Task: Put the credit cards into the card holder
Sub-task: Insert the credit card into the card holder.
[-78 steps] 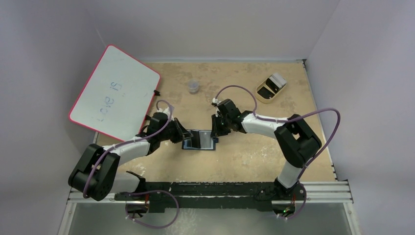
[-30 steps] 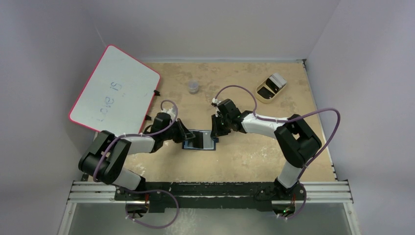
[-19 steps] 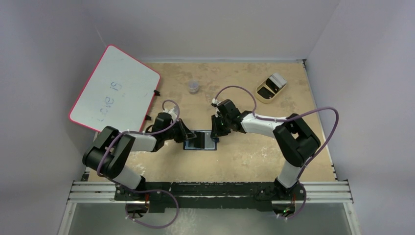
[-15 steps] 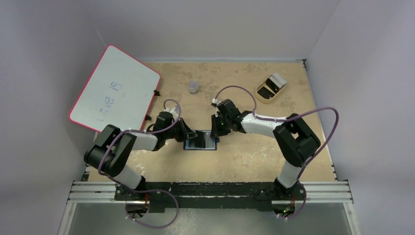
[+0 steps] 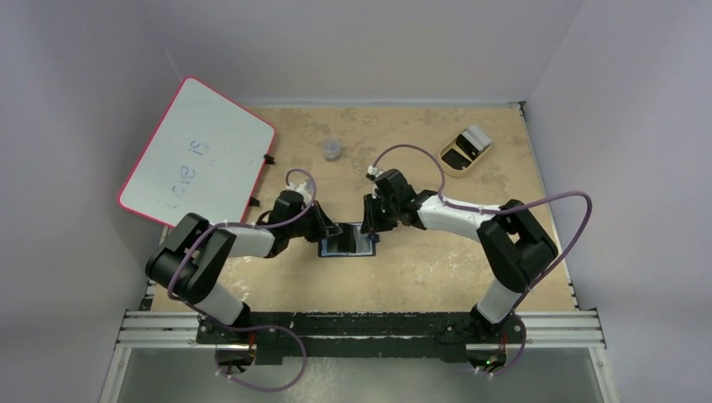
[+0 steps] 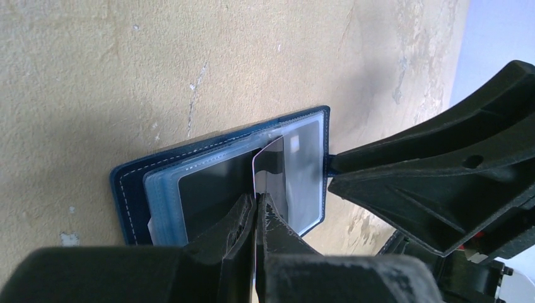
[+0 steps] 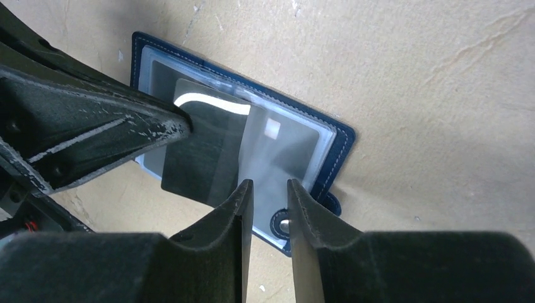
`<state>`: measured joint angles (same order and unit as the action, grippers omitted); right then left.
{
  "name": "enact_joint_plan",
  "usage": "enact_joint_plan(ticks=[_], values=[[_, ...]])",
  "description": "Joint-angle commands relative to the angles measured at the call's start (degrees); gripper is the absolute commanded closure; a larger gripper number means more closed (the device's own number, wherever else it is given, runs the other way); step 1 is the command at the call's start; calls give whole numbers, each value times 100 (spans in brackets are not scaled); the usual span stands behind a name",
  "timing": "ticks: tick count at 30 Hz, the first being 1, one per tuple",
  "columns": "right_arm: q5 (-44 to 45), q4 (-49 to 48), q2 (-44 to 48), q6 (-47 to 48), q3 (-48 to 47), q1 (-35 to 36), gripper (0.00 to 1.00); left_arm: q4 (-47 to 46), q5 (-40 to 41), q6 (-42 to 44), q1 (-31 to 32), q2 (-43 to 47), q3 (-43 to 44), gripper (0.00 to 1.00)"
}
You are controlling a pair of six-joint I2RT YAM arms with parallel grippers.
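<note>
- The card holder [image 6: 126,189] lies open and flat on the table [image 5: 420,269], clear inner pockets facing up;
- a credit card [image 7: 207,145] slants over those pockets, its leading edge down at the card holder's middle;
- the left gripper [image 6: 255,201] comes in from the card holder's left side, clenched on that card's edge;
- the right gripper [image 7: 270,184] sits at the card holder's right edge, over the snap tab, jaws narrowly parted; we see nothing between them;
- behind the card holder, well apart, stands a small clear jar [image 5: 332,149];
- far behind and right of it sits a tan tray [image 5: 448,162];
- far left, a pink-edged whiteboard [image 5: 197,151] overhangs the table's edge.
</note>
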<state>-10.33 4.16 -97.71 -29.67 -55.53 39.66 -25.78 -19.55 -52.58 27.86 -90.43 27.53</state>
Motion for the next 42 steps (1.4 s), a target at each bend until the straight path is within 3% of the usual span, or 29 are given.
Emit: enact_joint_plan(ticks=[1, 8, 19, 26, 36, 42], values=[[182, 78, 216, -59, 189, -78, 71, 844, 617, 541, 27, 228, 220, 100], [272, -6, 13, 4, 306, -132, 70, 1927, 709, 1000, 27, 191, 923, 100], [148, -309, 42, -285, 577, -134, 72, 837, 993, 688, 358, 141, 326, 100], [153, -386, 81, -385, 665, -130, 73, 735, 837, 569, 405, -31, 286, 100], [280, -383, 10, -381, 587, -159, 74, 2074, 681, 1064, 405, 54, 693, 100], [316, -374, 15, -373, 569, -180, 75, 2173, 571, 869, 405, -86, 866, 100]])
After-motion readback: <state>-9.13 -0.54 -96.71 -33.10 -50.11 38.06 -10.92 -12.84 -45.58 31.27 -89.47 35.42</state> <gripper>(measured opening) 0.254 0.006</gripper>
